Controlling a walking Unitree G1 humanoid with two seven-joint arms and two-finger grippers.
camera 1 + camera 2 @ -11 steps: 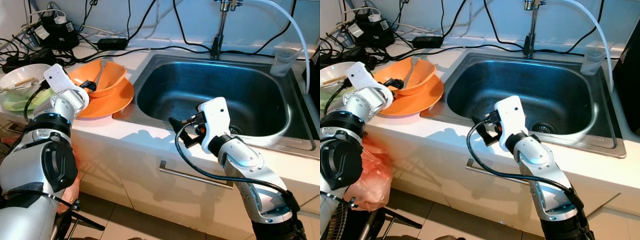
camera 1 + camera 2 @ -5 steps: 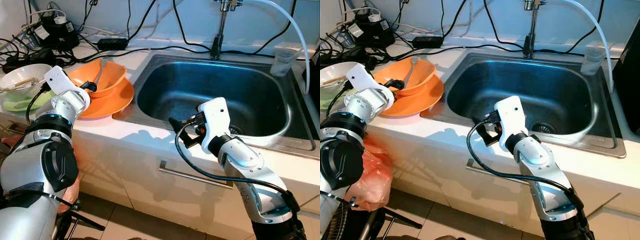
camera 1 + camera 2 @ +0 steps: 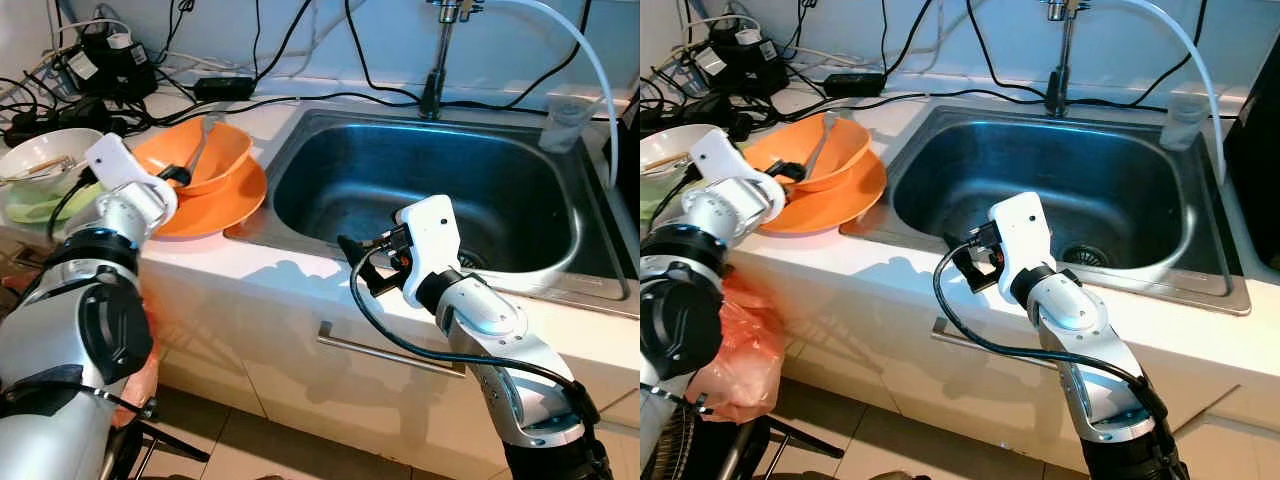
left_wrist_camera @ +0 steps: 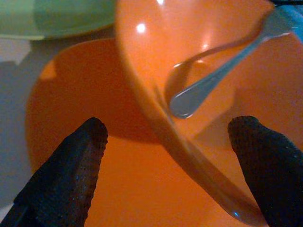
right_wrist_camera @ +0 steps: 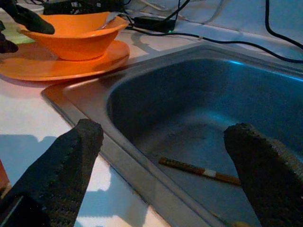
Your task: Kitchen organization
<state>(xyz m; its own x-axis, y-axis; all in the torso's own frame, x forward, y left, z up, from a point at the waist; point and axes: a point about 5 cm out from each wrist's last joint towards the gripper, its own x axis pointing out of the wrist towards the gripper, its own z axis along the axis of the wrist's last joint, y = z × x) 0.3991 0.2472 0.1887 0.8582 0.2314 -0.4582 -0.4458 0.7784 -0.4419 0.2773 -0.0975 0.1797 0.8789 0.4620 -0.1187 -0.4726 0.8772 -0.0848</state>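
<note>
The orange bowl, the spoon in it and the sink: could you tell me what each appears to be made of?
Orange bowl: probably plastic or melamine, given its glossy, uniformly coloured surface with soft highlights.
Spoon: metal, likely stainless steel, judging by its grey, reflective look.
Sink: stainless steel with a brushed, dull sheen.

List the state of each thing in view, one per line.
Left end effector: open, fingers astride the orange bowl's rim.
Right end effector: open, idle at the sink's front edge.
Orange bowl: upright on the orange plate, spoon inside.
Sink: holds a chopstick.
Faucet: no water running.
</note>
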